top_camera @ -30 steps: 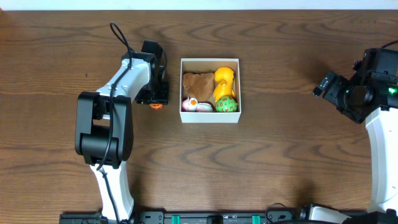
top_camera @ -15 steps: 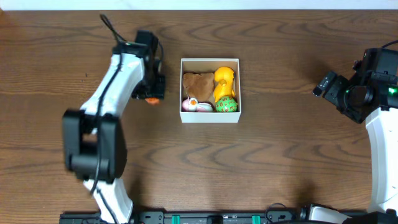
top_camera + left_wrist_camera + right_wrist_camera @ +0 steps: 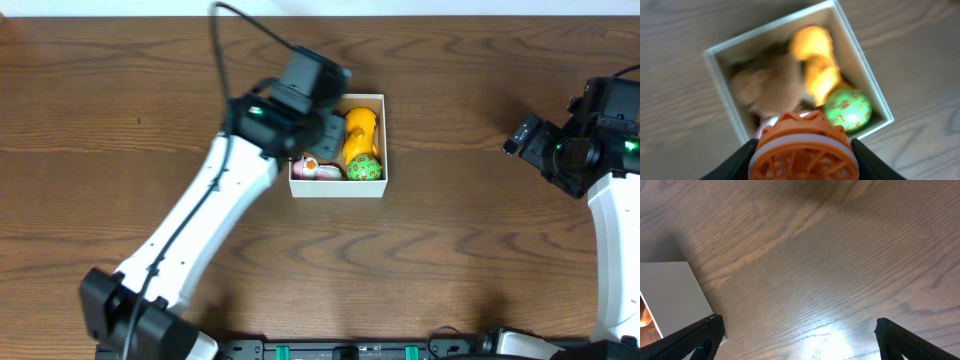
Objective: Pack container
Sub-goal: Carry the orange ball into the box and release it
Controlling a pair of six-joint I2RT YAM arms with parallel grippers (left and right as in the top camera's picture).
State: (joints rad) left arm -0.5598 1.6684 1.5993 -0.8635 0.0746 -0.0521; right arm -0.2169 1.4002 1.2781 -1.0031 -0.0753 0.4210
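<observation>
my left gripper (image 3: 804, 167) pinches the orange toy (image 3: 804, 142) — the container (image 3: 724, 92) lies straight below it, near the table's (image 3: 450, 250) middle; right gripper (image 3: 800, 332), spread, sits well apart.

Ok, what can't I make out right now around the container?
Overhead: the left arm covers the container's back-left corner and the left tool itself.
Left wrist: blur smears the brown plush; the held orange ribbed toy hides the container's near corner.
Right wrist: only a container corner shows, cut by the left edge.

robot lab bench, wood-grain table (image 3: 450, 250); mount rail (image 3: 350, 351) at edge
</observation>
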